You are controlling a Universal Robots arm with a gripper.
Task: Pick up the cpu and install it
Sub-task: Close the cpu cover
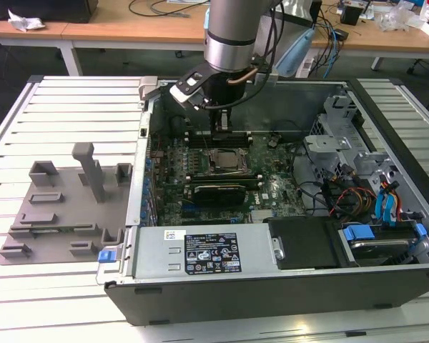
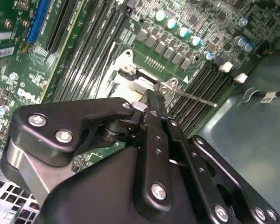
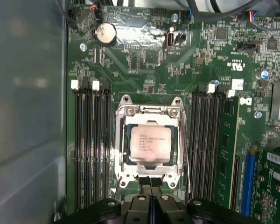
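cpu (image 3: 150, 144): 1, in socket (image 3: 149, 110) | coin cell (image 3: 105, 33): 1, near socket | memory-slot banks (image 3: 91, 149): 2, flanking socket | grey tray (image 1: 64, 207): 1, well apart from socket

The cpu (image 3: 150, 144) lies open from overhead, but a metal frame (image 3: 122, 140) rings it and memory slots (image 3: 90, 149) flank both sides. The claw (image 3: 150, 183) stands at the frame's edge. In the exterior view, the case wall (image 1: 138, 193), power supply (image 1: 207, 251), drive cage (image 1: 339, 143) and cables (image 1: 343, 196) hem the board in. The slatted table (image 1: 71, 107) offers open room behind the grey tray (image 1: 57, 207).
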